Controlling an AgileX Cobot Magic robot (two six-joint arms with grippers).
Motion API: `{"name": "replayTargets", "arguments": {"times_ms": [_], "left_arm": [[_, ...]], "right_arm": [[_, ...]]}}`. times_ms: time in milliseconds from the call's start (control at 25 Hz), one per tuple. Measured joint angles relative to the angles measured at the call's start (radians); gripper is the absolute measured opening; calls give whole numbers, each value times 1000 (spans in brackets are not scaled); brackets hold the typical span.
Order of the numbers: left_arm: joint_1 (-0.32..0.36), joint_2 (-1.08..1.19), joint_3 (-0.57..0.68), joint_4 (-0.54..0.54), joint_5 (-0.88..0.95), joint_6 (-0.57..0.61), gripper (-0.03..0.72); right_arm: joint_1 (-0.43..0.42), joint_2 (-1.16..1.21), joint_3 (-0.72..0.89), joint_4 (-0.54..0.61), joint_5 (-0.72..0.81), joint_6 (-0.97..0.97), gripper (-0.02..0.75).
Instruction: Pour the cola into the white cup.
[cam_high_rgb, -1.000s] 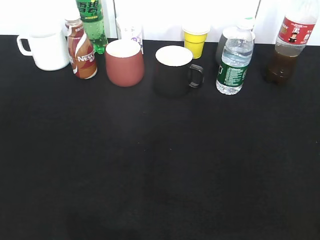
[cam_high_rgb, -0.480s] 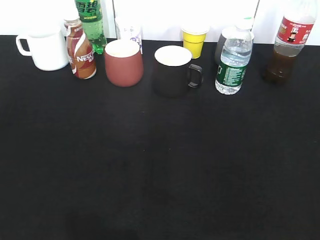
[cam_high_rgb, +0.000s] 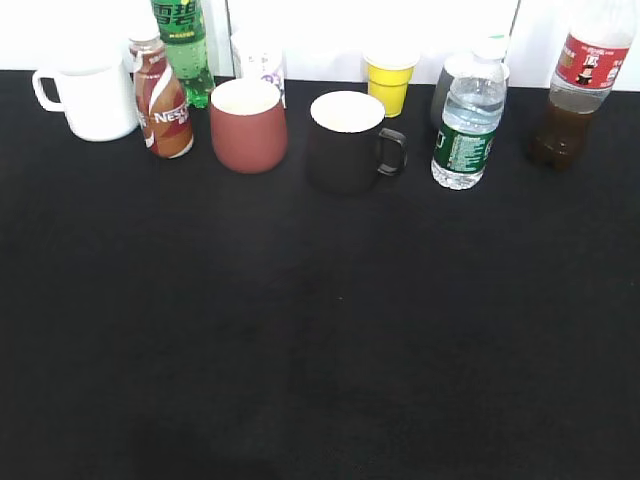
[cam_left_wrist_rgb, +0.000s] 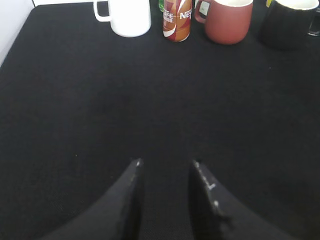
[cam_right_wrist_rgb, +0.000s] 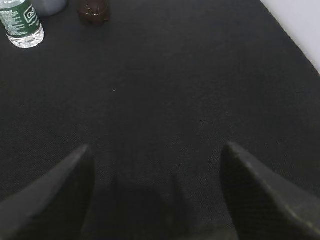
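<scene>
The cola bottle (cam_high_rgb: 575, 90), clear with a red label and dark brown drink, stands at the far right back of the black table; its base shows in the right wrist view (cam_right_wrist_rgb: 93, 11). The white cup (cam_high_rgb: 92, 98), a plain mug with a loop handle, stands at the far left back and shows in the left wrist view (cam_left_wrist_rgb: 127, 16). My left gripper (cam_left_wrist_rgb: 165, 162) is partly closed and empty over bare cloth, well short of the cup. My right gripper (cam_right_wrist_rgb: 155, 150) is open wide and empty, well short of the cola. Neither gripper shows in the exterior view.
Along the back stand a small brown Nestle bottle (cam_high_rgb: 163, 105), a green soda bottle (cam_high_rgb: 182, 45), a maroon cup (cam_high_rgb: 248, 125), a paper cup with purple print (cam_high_rgb: 260, 60), a black mug (cam_high_rgb: 347, 140), a yellow cup (cam_high_rgb: 390, 82) and a green-labelled water bottle (cam_high_rgb: 466, 125).
The exterior view shifts by a few pixels between the frames; the objects keep their places and no arm enters that view.
</scene>
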Motion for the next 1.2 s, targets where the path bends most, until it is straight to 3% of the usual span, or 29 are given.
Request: {"name": "replayTargets", "arguments": {"times_ms": [320, 480, 1200], "left_arm": [[0, 0, 0, 0, 0, 0, 234], [0, 0, 0, 0, 0, 0, 234], [0, 0, 0, 0, 0, 0, 234]], "right_arm": [[0, 0, 0, 0, 0, -1, 592], [43, 0, 0, 0, 1, -2, 592], [43, 0, 0, 0, 1, -2, 592]]}}
